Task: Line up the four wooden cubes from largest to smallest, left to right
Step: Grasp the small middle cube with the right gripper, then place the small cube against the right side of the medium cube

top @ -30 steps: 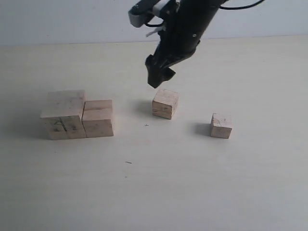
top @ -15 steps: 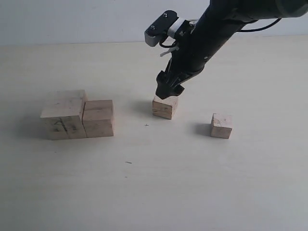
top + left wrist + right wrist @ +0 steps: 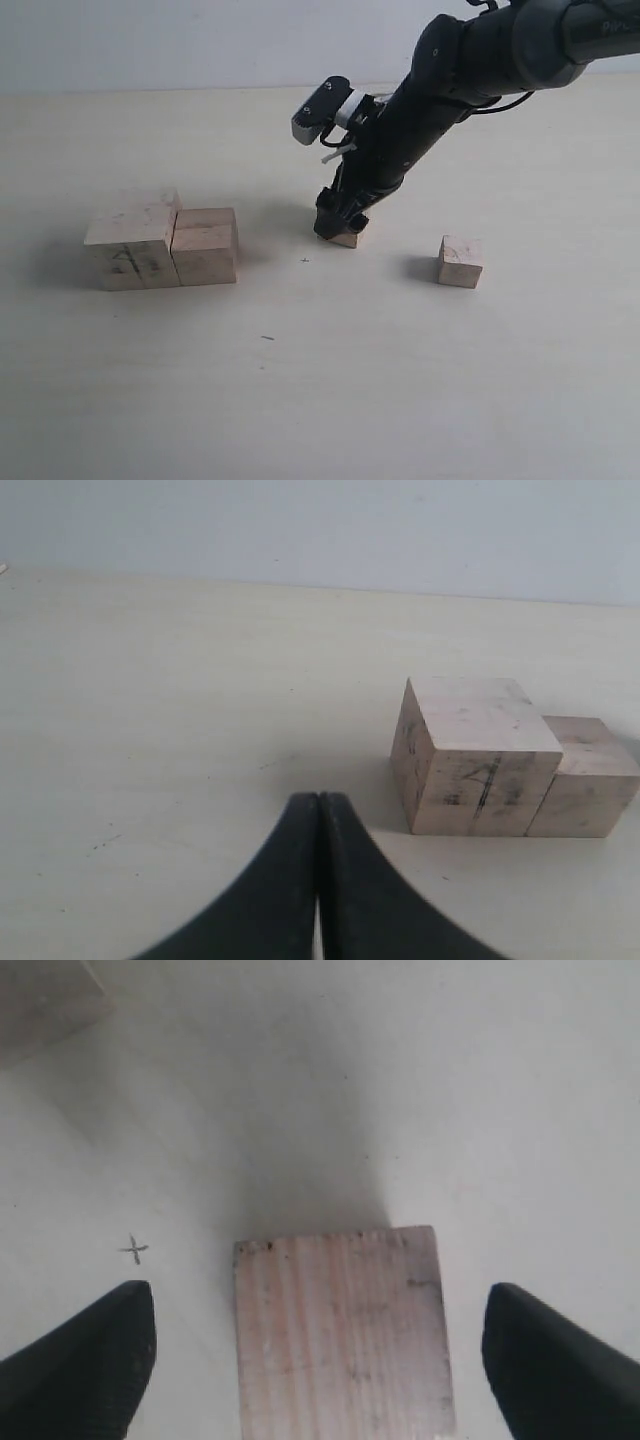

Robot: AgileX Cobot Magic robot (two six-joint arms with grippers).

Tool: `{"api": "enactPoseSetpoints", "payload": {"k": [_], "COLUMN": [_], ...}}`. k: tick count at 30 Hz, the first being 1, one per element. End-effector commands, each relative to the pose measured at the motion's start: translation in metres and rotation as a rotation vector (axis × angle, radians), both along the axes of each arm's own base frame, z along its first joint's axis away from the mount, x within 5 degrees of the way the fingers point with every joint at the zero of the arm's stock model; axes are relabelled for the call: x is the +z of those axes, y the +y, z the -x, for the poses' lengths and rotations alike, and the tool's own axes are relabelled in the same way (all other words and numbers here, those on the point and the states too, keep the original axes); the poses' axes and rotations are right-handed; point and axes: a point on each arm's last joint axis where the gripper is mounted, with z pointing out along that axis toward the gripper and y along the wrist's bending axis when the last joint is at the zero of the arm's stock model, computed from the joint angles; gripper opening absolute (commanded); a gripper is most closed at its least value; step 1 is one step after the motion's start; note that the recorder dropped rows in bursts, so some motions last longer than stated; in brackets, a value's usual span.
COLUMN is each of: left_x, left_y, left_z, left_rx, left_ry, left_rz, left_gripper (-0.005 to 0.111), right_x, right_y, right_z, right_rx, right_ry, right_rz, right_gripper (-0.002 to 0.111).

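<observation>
1. The largest cube [image 3: 133, 240] stands at the far left of the exterior view. It has dark pencil-like marks on the face toward the camera.
2. The second cube [image 3: 205, 246] stands directly at the right side of the largest one and touches it. Their front faces are about in one line.
3. The third cube [image 3: 347, 240] is near the middle of the table [image 3: 300, 400], apart from this pair. In the exterior view only its low corner shows, because the right gripper [image 3: 338, 222] is in front of it.
4. The smallest cube [image 3: 459, 262] stands alone further to the right, well apart from the third cube.
5. Every cube stands directly on the table; none is on top of another.
6. The right arm [image 3: 450, 80] reaches down from the upper right, with the right gripper lowered around the third cube.
7. The right gripper is open. In the right wrist view its two dark fingers [image 3: 90, 1360] stand one on each side of the cube. A strip of bare table shows between each finger and the wood, so it grips nothing.
8. The top face of the third cube shows straight grain. A small pencil cross [image 3: 134, 1250] is drawn on the table just beside this cube.
9. The left gripper [image 3: 318, 800] is closed. Its two black fingers are pressed together, with nothing between them.
10. In the left wrist view the largest and second cubes stand side by side in front of the left gripper, apart from it.
</observation>
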Motion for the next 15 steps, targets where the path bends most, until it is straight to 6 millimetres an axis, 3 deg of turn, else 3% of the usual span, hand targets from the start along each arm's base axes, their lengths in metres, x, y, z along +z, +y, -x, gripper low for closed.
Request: {"api": "enactPoseSetpoints", "payload": {"k": [1,4,15], "left_x": [0.0007,0.0007,0.0007], "left_y": [-0.0002,-0.0002,-0.0002], "left_z": [0.0004,0.0004,0.0004], "left_rx": [-0.005,-0.005,-0.005], "left_ry": [-0.009,-0.009,-0.009], "left_rz": [0.001,0.001,0.001], "left_gripper": [0.0,0.0,0.0], "right_x": [0.001,0.0007,-0.0008], "right_y": [-0.0016,-0.0018,-0.0033], "right_z": [-0.0028,-0.0019,0.0029], "right_rx": [0.009,0.013,0.04], "right_ry": [-0.038,-0.028,0.019], "right_rz": [0.005,0.008,0.029], "right_gripper": [0.079,0.072,0.028]}}
